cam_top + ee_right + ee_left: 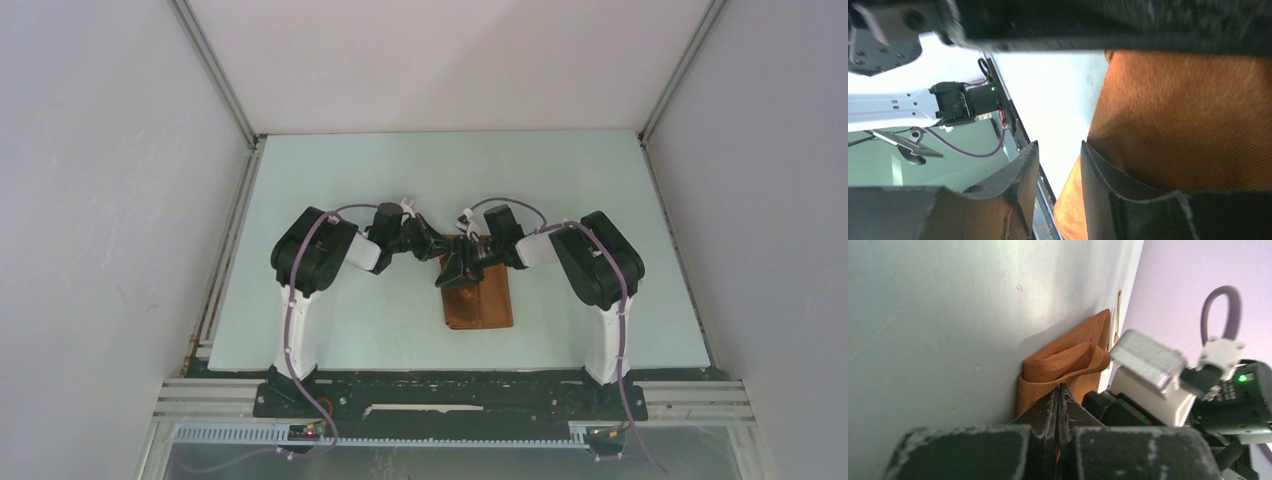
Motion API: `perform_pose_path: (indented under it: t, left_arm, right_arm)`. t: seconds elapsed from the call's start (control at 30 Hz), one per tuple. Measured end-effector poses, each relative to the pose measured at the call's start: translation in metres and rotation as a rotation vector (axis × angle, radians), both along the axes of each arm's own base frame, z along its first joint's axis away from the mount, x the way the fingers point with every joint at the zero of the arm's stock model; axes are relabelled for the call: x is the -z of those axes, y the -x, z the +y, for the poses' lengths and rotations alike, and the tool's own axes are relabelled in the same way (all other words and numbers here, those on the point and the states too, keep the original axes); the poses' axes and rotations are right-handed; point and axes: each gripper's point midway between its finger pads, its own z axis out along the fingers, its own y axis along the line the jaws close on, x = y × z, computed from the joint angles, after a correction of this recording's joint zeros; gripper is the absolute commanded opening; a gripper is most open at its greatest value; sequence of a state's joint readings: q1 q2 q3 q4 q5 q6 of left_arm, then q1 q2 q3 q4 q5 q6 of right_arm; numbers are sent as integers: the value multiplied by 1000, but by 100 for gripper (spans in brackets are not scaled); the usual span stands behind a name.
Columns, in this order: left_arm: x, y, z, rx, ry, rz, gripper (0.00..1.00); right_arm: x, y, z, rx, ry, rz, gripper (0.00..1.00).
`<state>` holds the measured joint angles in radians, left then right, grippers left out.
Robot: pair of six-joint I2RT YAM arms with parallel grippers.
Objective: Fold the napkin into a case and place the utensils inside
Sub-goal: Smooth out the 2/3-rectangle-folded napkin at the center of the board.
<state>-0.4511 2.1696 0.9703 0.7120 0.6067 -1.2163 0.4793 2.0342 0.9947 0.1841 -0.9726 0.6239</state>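
The rust-orange napkin [480, 308] lies folded into a narrow rectangle at the table's middle front. Both grippers meet over its far end. My left gripper [443, 254] is shut, with a sliver of orange cloth between its jaws [1059, 388]; a raised, looped fold of napkin [1068, 360] stands just beyond its tips. My right gripper [468, 270] is open [1060, 145], one finger [1098, 185] resting against the napkin [1188, 120], with nothing between the jaws. A thin golden sliver [1118, 310], perhaps a utensil, shows past the napkin's far edge. No utensils show in the top view.
The pale green table [330, 200] is walled at the back and sides by white panels [100, 200]. The right arm's body [1148, 385] sits close beside my left gripper. The table's front rail [450, 395] runs below the napkin.
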Motion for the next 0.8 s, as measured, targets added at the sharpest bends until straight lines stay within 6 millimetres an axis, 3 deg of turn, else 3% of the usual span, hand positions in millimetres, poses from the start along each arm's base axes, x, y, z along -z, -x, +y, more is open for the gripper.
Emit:
perform_pose_path:
  t: [0.6,0.8]
  left_arm:
    - [0,0,0,-4,2,6,0]
    - [0,0,0,-3,2,6,0]
  right_arm:
    - [7,83,-10,-42,-37,93,45]
    - [3,92,-8,-11,-47,46,45]
